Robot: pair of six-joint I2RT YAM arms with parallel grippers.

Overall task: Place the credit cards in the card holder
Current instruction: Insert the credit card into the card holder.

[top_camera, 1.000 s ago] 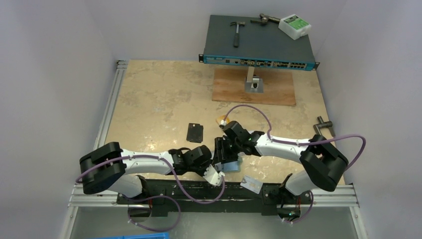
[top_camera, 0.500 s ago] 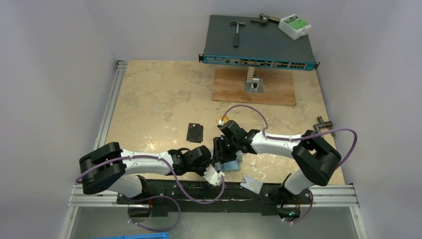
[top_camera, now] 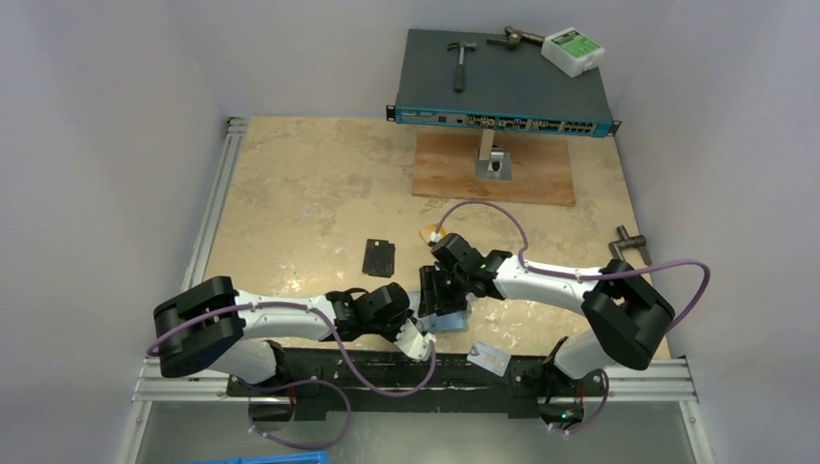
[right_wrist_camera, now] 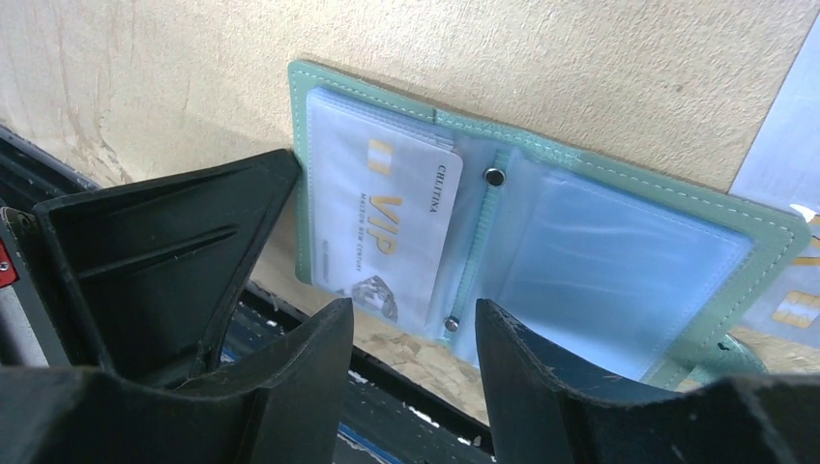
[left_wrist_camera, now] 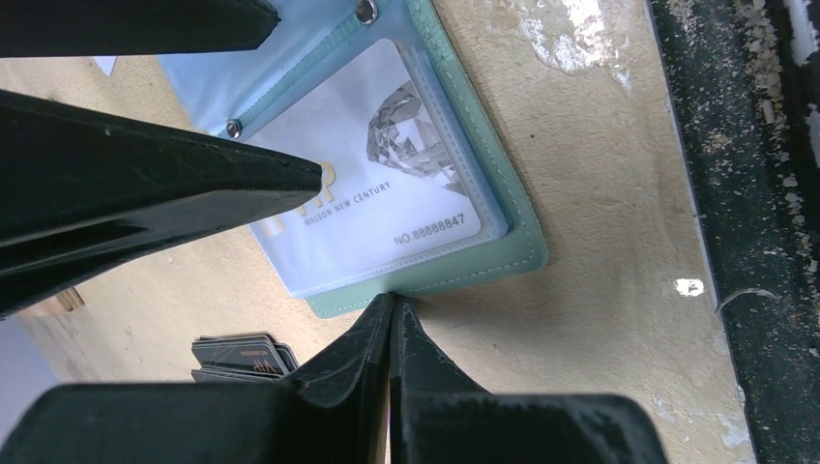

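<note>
The teal card holder lies open near the front edge, pale blue lining up. A white VIP credit card sits in its clear sleeve, also seen in the right wrist view. My left gripper is shut and empty, its tips touching the holder's teal edge. My right gripper is open and empty, just above the holder at its riveted spine. A silver card lies on the front rail. An orange card peeks out behind the right wrist.
A black flat rectangle lies left of the grippers. In the left wrist view it looks like a dark stack. A pale card with gold marks lies beside the holder. The black front rail runs close by. A network switch with tools stands at the back.
My right gripper has shifted slightly over the card holder, and its elbow has swung a little. My left arm has not moved.
</note>
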